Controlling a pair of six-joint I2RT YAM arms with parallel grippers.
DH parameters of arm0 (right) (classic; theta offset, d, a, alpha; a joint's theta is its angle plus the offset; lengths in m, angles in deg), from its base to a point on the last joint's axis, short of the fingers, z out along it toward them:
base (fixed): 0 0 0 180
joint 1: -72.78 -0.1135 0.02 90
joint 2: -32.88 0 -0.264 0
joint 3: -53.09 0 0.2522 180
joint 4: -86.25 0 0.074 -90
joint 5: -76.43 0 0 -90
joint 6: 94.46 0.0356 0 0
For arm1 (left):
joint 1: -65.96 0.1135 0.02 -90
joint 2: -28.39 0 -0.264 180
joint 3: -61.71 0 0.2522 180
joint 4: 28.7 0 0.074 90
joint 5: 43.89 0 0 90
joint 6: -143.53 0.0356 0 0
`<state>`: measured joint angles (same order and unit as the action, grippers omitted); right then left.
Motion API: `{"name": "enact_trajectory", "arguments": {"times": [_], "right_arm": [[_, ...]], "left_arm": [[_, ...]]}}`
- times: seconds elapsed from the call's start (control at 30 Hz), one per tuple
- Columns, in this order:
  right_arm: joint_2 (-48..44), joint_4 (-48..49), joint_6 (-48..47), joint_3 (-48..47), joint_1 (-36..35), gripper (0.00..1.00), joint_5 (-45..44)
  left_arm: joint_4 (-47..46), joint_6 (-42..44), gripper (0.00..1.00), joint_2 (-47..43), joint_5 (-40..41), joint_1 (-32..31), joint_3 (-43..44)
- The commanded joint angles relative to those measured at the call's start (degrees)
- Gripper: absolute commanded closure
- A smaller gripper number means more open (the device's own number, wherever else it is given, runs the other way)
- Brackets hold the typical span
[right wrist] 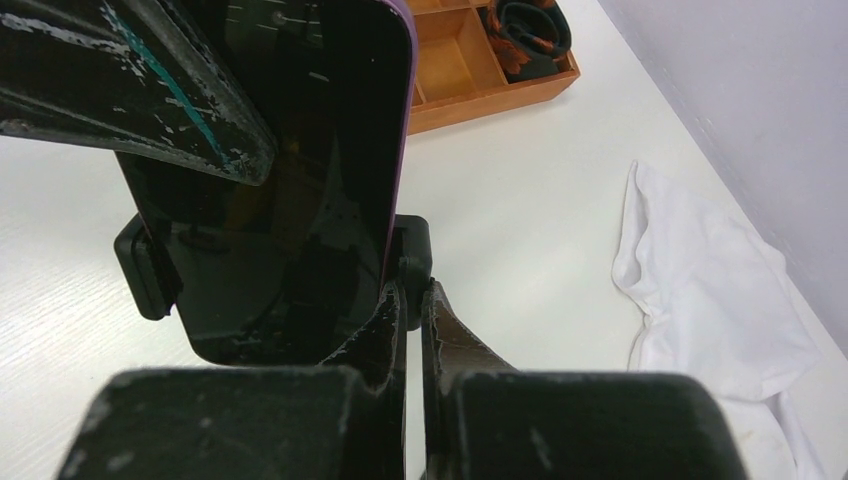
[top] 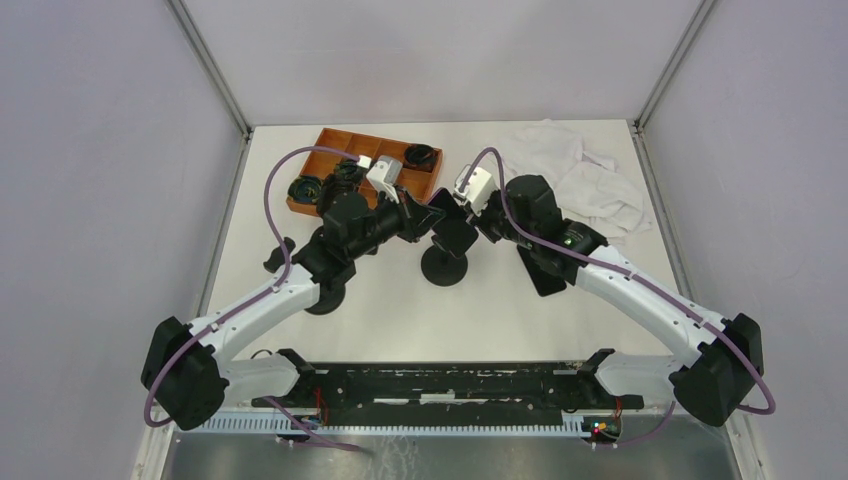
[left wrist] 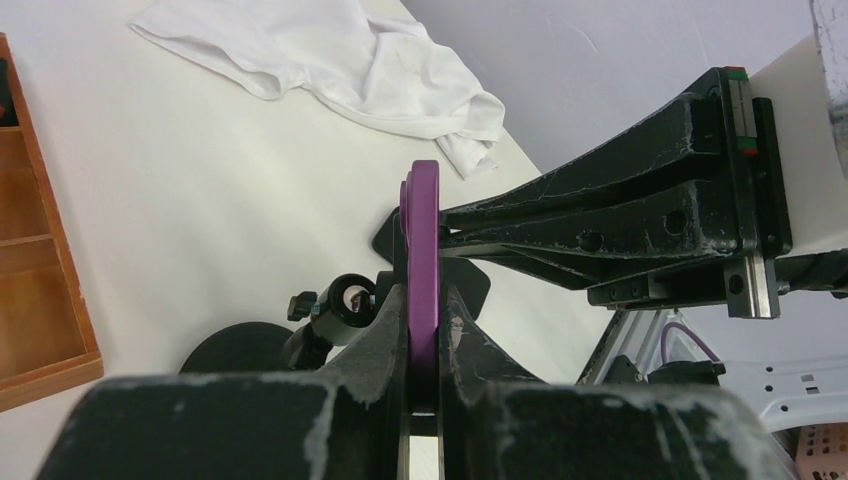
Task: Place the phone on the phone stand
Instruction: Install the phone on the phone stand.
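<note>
The phone (right wrist: 290,150) has a dark screen and a purple edge. It stands upright between the side clamps of the black phone stand (right wrist: 140,265). My left gripper (left wrist: 425,330) is shut on the phone's purple edge (left wrist: 425,250), which I see end-on. My right gripper (right wrist: 412,300) is shut on the stand's right clamp arm (right wrist: 412,250). In the top view both grippers, left (top: 425,213) and right (top: 462,215), meet above the stand's round base (top: 445,270) at the table's middle. The phone itself shows between the grippers there.
A wooden tray (top: 330,145) with several black parts sits at the back left. A crumpled white cloth (top: 590,180) lies at the back right. A second black round base (top: 325,298) sits under the left arm, and a flat black piece (top: 545,278) under the right arm.
</note>
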<state>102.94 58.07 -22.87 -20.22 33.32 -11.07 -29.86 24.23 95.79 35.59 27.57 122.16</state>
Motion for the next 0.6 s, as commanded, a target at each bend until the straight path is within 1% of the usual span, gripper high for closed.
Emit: {"name": "enact_trajectory", "arguments": {"times": [0.0, 0.07, 0.17, 0.33, 0.57], "right_arm": [[-1.60, 1.33, -4.16, -2.06, 0.01, 1.00, -7.12], [-1.57, 1.39, -4.43, -2.15, -0.25, 1.00, -8.02], [-1.61, 1.57, -5.36, -2.16, -1.04, 1.00, -10.22], [-1.65, 1.96, -6.45, -2.31, -2.47, 1.00, -12.72], [-1.92, 2.15, -7.23, -2.66, -2.88, 1.00, -14.57]], "left_arm": [[10.61, 2.72, 0.98, 1.72, 10.32, 1.65, 0.26], [10.85, 2.44, 0.98, 1.81, 10.35, 1.65, 0.34], [11.60, 1.91, 0.98, 2.01, 13.12, 1.57, 0.64], [12.58, 1.70, 0.98, 2.45, 15.52, 1.34, 1.12], [13.54, 3.98, 0.98, 2.37, 16.98, 0.43, 1.45]]}}
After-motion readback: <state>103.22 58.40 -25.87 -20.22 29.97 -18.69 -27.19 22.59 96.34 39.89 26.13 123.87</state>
